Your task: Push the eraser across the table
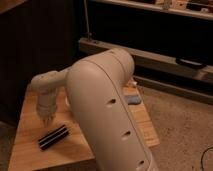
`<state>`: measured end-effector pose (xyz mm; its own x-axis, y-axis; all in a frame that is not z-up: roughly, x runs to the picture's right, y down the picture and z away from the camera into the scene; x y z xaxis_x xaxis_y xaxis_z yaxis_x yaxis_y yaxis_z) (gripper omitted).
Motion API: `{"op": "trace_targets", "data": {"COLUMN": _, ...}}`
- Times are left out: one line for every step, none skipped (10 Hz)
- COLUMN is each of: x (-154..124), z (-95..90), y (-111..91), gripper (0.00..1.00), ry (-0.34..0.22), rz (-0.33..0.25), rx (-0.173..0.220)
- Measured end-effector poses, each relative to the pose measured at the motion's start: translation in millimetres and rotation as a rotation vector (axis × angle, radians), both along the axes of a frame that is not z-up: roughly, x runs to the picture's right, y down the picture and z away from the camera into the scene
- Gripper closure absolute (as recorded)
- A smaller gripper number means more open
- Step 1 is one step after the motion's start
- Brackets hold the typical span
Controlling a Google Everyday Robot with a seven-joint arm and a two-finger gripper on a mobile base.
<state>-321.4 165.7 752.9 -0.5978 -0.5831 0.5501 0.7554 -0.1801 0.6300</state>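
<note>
The eraser [53, 137], a long black block with a pale stripe, lies slantwise on the front left part of the wooden table [30, 142]. My gripper [47, 120] points down at a slant just behind the eraser's left half, well above the tabletop, fingers shut with nothing held. The tips do not touch the eraser. My bulky white upper arm [107, 110] fills the middle of the view and hides much of the table.
A light-blue-handled tool [133, 100] peeks out from behind the arm at the table's right side. Dark cabinets and a low shelf rail [165, 57] stand behind the table. Speckled floor [180, 135] lies to the right.
</note>
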Motion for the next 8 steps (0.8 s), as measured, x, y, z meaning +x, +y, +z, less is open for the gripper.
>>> {"op": "trace_targets", "data": {"x": -4.5, "z": 4.2, "y": 0.5, "gripper": 1.0, "ry": -0.01, "rz": 0.003, "rx": 0.01}}
{"op": "trace_targets", "data": {"x": -10.2, "z": 13.0, "y": 8.0, "gripper": 1.0, "ry": -0.027, "rz": 0.0, "rx": 0.026}}
{"op": "trace_targets", "data": {"x": -10.7, "z": 24.5, "y": 16.5, "gripper": 1.0, "ry": -0.033, "rz": -0.001, "rx": 0.034}}
{"op": "trace_targets", "data": {"x": -10.9, "z": 34.5, "y": 24.5, "gripper": 1.0, "ry": -0.035, "rz": -0.002, "rx": 0.037}}
{"op": "trace_targets", "data": {"x": -12.7, "z": 41.0, "y": 31.8, "gripper": 1.0, "ry": -0.039, "rz": -0.01, "rx": 0.038}}
{"op": "trace_targets", "data": {"x": -14.6, "z": 42.0, "y": 35.0, "gripper": 1.0, "ry": -0.042, "rz": -0.019, "rx": 0.037}}
{"op": "trace_targets", "data": {"x": -15.0, "z": 41.5, "y": 37.2, "gripper": 1.0, "ry": -0.042, "rz": -0.027, "rx": 0.034}}
{"op": "trace_targets", "data": {"x": -12.9, "z": 39.7, "y": 39.8, "gripper": 1.0, "ry": -0.041, "rz": -0.04, "rx": 0.025}}
